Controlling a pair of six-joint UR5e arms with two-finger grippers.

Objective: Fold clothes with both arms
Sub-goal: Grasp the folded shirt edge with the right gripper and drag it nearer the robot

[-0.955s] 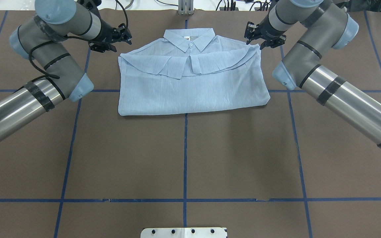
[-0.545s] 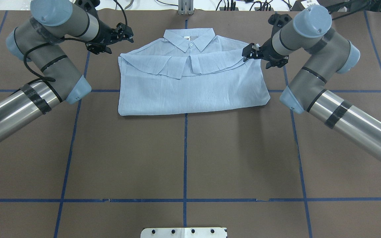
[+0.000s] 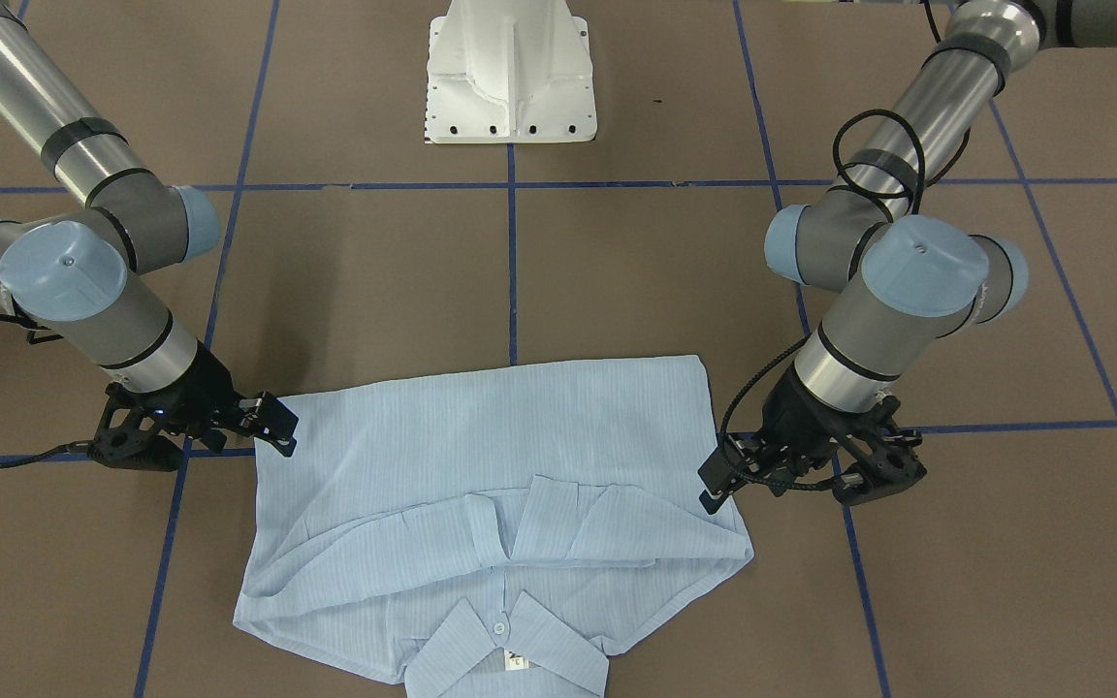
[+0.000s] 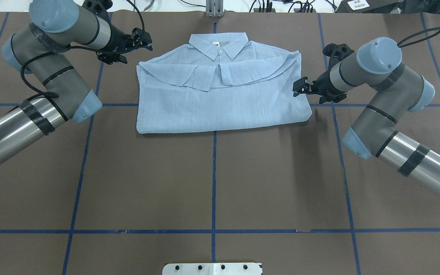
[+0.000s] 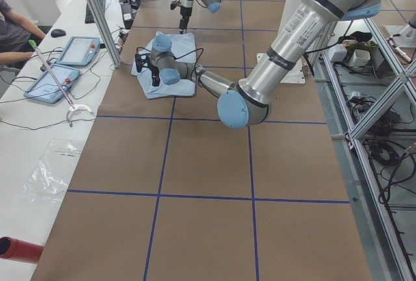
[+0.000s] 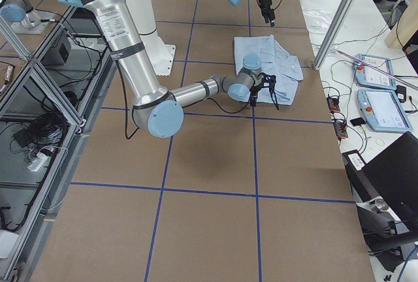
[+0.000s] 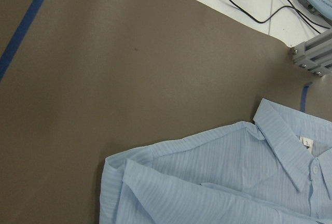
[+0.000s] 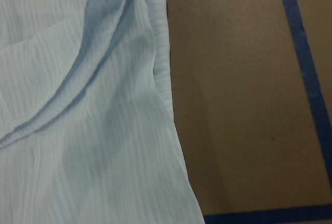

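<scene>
**SHIRT FOLD: BETWEEN GRASPS, LINING UP FOR THE NEXT HOLD**

Item: shirt (image 4: 220, 103), light blue, finely striped. Flat on the brown table (image 4: 212, 183), far middle, collar toward the far edge, front up. Sleeves laid across the chest; near edge rounded, looking like a fold. Compact rectangle overall. Held by neither gripper.

Step, as judged: partway through the fold, with the right gripper moving in to straighten the cloth. Next, probably: lower the right gripper alone to the shirt's near right corner, pinch through every layer of the thin cloth, then tug that corner straight, without dragging the sleeves out of place.

Left gripper (image 4: 147, 39): fingers parted, empty. Beside the shirt's far left shoulder, clear of the cloth in the overhead view, seemingly raised above the table.

Right gripper (image 4: 297, 88): fingers parted, nothing between them. At the shirt's right edge, about halfway along, tips overlapping the edge in the overhead view. Contact with the cloth not to be told; going by the shadow on the table, probably just above it.
</scene>
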